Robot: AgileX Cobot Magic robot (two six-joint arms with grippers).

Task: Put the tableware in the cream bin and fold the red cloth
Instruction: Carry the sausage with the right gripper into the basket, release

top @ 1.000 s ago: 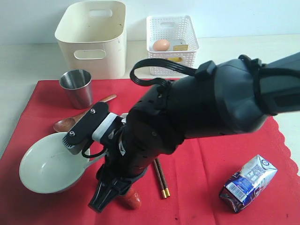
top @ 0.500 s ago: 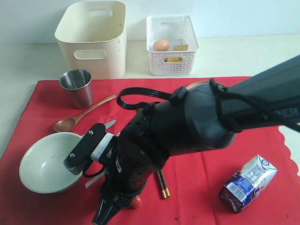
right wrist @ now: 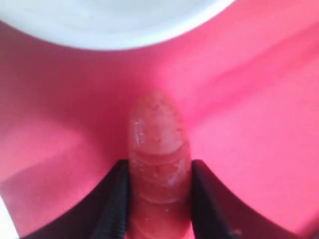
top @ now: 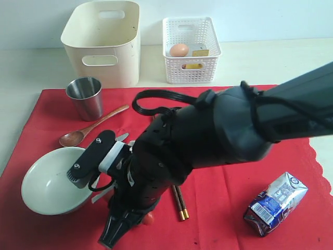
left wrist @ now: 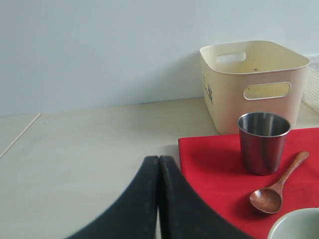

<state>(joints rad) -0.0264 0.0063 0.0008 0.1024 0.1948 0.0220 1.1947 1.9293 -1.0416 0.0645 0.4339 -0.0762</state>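
Right pincer (right wrist: 159, 172) clamped on the stubby reddish sausage (right wrist: 158, 134), jaws pressed to both its sides, low over the large bright red cloth (top: 223, 198). Food, so judged bound for the small white lattice basket (top: 191, 49), not the tall cream plastic bin (top: 101, 41). Lift straight up before swinging away; hold the squeeze steady on a round, slick-looking piece; clear the pale green-white bowl (top: 49, 182) lying just beside the jaws. Steel cup (top: 86, 96) and brown wooden spoon (top: 91, 127) beyond the bowl, toward the bin; dark gold-tipped chopsticks (top: 179, 200) near on the other side. All tableware on the cloth, bin right at its back edge. Left pincer (left wrist: 158, 199) empty, fingers pressed together, over the pale table (left wrist: 75, 149) by the cloth's corner.
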